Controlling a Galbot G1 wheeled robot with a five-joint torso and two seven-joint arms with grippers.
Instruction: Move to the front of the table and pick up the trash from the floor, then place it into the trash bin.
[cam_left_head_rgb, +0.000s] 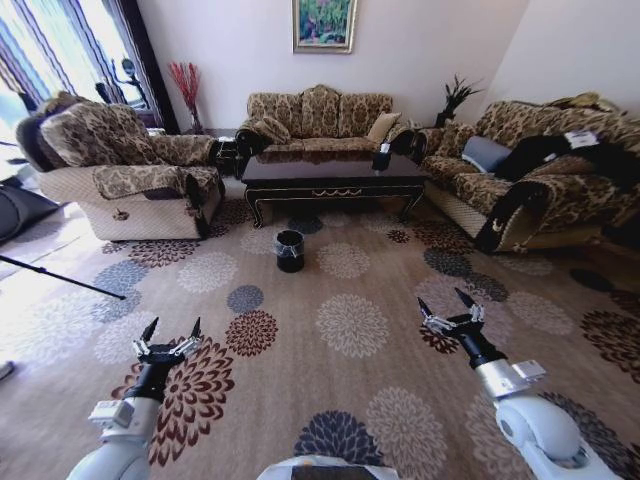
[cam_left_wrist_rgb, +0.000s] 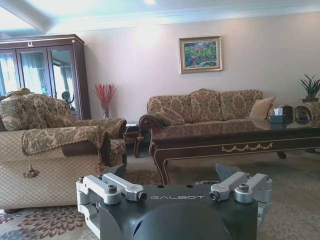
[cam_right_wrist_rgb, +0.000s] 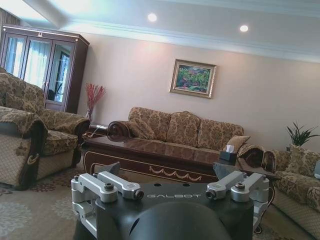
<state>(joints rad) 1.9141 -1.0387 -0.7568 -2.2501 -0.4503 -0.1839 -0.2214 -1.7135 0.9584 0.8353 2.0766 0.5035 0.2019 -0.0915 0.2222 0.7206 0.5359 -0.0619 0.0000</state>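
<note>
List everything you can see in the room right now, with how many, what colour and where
table: one, glossy near-black with gold trim, centre of the room before the far sofa
trash bin: one, black, on the carpet just in front of the table
tissue box: one, dark, on the table's right end
sofas: three, tan patterned, left, far and right of the table
painting: one, gold frame, wall above the far sofa
red branches: one vase, far left corner
left gripper: one, silver and black, open, low left over the carpet
right gripper: one, silver and black, open, low right over the carpet
</note>
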